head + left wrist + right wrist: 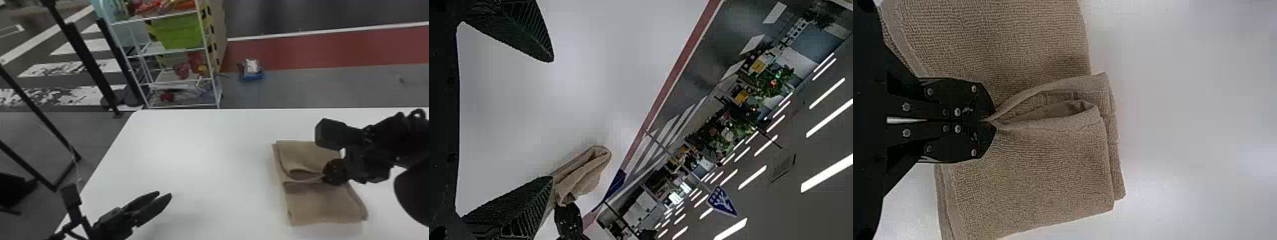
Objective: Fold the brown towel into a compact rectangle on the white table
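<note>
Currently R gripper (990, 121) pinches brown towel (1038, 172) by folded flap's edge, R side of white table (198, 153), L gripper (552, 119) spread; cloth prob. light, soft, so I'd grip flap layers together mid-edge.

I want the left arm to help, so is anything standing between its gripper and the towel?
Nothing visible is; the white table stretches between the left gripper and the brown towel, whose fold the right gripper pinches.
</note>
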